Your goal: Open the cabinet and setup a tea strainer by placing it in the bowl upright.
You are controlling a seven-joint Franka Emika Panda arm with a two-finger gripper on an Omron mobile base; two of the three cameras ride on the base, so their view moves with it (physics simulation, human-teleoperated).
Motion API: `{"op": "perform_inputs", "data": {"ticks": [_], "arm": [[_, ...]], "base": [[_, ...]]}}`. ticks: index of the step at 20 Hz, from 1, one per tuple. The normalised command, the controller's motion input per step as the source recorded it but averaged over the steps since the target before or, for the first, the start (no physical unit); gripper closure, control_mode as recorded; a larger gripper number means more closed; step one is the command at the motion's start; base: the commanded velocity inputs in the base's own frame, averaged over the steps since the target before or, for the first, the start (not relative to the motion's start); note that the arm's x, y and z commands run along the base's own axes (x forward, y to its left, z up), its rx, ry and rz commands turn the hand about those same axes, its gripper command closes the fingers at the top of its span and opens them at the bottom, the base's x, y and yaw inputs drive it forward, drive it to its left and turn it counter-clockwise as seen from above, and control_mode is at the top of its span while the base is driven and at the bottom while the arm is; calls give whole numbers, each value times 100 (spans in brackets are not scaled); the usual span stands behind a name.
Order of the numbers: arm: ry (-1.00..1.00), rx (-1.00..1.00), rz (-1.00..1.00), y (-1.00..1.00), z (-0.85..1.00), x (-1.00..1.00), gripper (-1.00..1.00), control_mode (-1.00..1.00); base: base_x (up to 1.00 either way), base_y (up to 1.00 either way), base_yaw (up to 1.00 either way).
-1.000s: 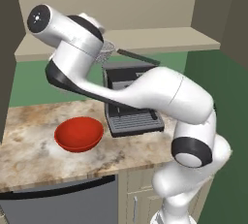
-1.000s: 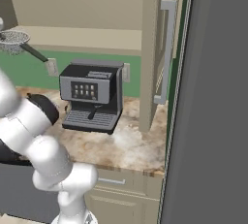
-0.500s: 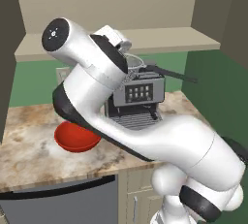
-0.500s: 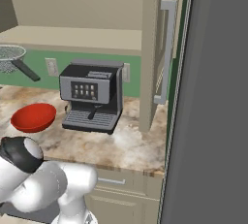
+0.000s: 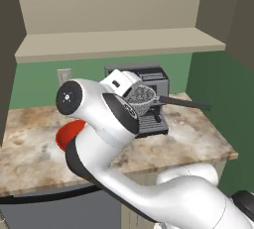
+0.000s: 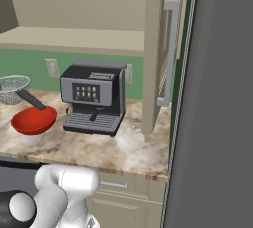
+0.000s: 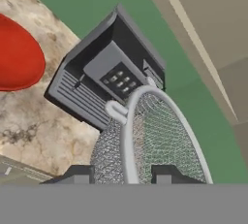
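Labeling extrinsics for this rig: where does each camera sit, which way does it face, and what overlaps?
Left base view: behind the arm, left side, looking forward-down at the counter; white arm fills the front, gripper holding the tea strainer.
Right base view: behind-right, same counter; arm at lower left.
Hand view: along the fingers, strainer between them.
Shared: coffee machine and red bowl in all three.

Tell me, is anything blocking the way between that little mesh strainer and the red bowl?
Nothing visible. The claw holds the tea strainer in the air away from the bowl; the coffee machine stands behind the strainer.
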Motion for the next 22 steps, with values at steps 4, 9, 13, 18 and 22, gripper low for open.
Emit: {"op": "perform_inputs", "data": {"ticks": [4, 9, 13, 18, 22], "arm": [[0, 6, 1, 1, -25, 1, 100, -100], [0, 3, 0, 21, -31, 5, 100, -100], [0, 1, 0, 23, -54, 24, 100, -100], [1, 0, 0, 30, -52, 48, 100, -100], [0, 0, 0, 40, -30, 62, 100, -100]], "base": [[0, 0, 0], [0, 0, 0], [0, 0, 0], [0, 0, 0], [0, 0, 0]]}}
